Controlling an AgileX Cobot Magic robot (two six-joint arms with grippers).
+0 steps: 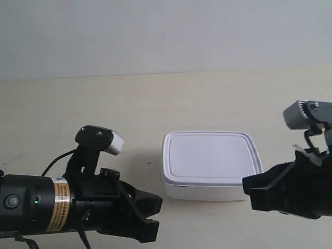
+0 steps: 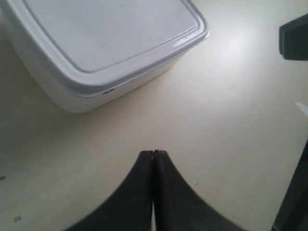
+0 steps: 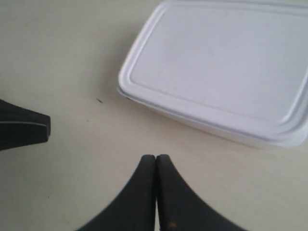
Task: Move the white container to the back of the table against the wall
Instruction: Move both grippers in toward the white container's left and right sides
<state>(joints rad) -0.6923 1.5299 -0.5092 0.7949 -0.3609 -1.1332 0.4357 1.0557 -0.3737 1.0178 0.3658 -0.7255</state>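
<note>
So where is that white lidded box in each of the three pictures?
Exterior view: the white container sits right of centre on the table, well short of the wall.
Left wrist view: the container lies beyond the shut left gripper, partly cut off by the picture's edge.
Right wrist view: it lies beyond the shut right gripper, also cut off at the edge.
Shared landmark: the bare cream table around it shows in all three.

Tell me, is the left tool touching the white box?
Apart. The left wrist view shows bare table between the left tool and the white box.
</note>
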